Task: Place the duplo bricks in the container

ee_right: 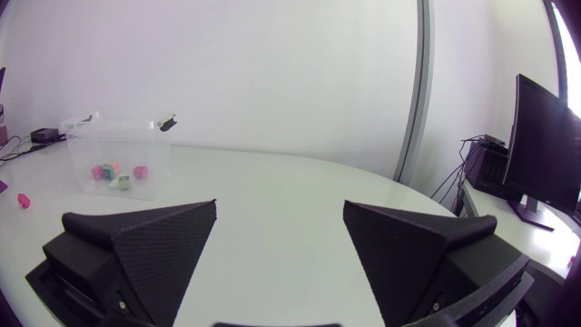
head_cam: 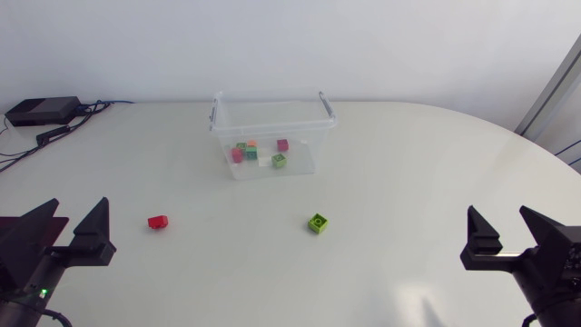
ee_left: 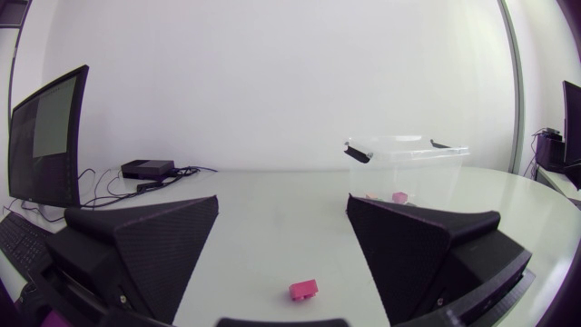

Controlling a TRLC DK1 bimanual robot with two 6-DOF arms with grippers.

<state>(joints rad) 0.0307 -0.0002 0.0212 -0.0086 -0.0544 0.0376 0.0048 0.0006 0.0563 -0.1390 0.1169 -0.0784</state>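
Note:
A clear plastic container (head_cam: pixel 272 109) stands at the back middle of the table with several coloured bricks (head_cam: pixel 260 153) inside. A red brick (head_cam: pixel 158 222) lies on the table left of centre, and a green brick (head_cam: pixel 318 222) lies near the centre. My left gripper (head_cam: pixel 65 232) rests open at the front left, empty. In the left wrist view the red brick (ee_left: pixel 303 290) lies just ahead between the open fingers, with the container (ee_left: pixel 408 168) farther off. My right gripper (head_cam: pixel 505 238) rests open at the front right, empty; its wrist view shows the container (ee_right: pixel 116 156) far off beside it.
A black box (head_cam: pixel 41 111) with cables sits at the table's back left corner. The table's rounded edge (head_cam: pixel 545 154) curves along the right side.

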